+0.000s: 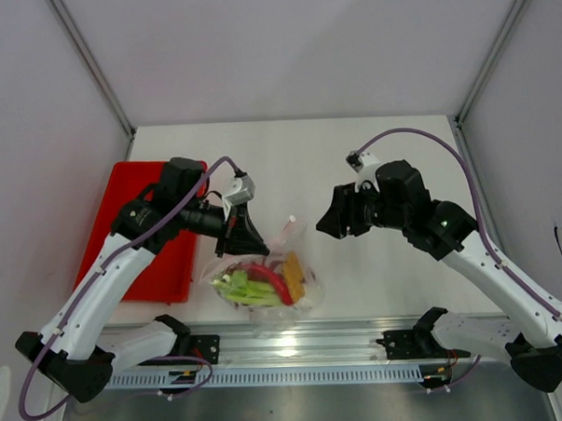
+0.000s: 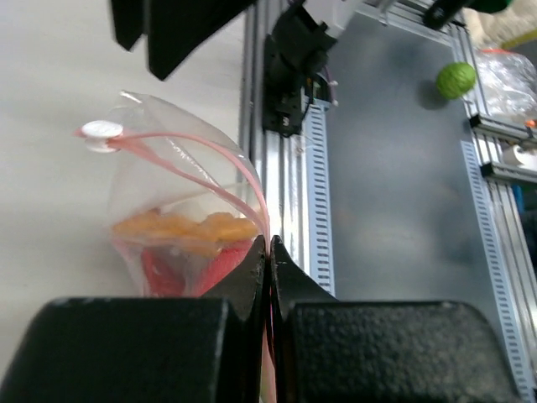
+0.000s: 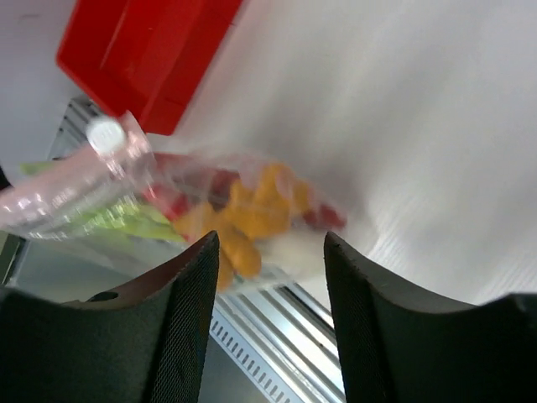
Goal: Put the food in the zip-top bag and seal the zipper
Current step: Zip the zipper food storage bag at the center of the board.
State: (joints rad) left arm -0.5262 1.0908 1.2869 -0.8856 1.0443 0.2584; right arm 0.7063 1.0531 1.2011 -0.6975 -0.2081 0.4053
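Sealing stage, from what I can see. All the food (image 1: 256, 284) I can spot (green stalks, a red piece, yellow-orange bits) is already inside the zip-top bag (image 1: 265, 272). The bag sits at the 6 o'clock edge of the tabletop (image 1: 288, 164), right by the rail, and the red tray (image 1: 163, 276) is off at its 9 o'clock.

The left claw (image 2: 268, 252) is clamped tight partway along the zipper (image 2: 201, 151), at the bag's 12 o'clock edge in the top view. The white slider tab (image 2: 102, 131) is up at one end, about 1 o'clock.

The right claw (image 3: 268, 243) has its jaws spread with nothing between them. It hangs at the bag's 2 o'clock, clear of the plastic and pointing back at it.

What I can't call is whether the seal is done. In the left wrist view the pink strip looks like two lines running from the slider to the pinch point. That could be two unjoined halves, or just the edges of one closed strip. It's too soft to tell.

My guess for the next move:
- If the mouth is still open, the right claw has to come back in toward 8 o'clock and pinch that tiny tab. It then drags the tab along the strip while the left claw keeps the strip taut.
- The tab is small and the bag is floppy, so the aim needs to be good.
- If it's already shut, the left claw just lets go.
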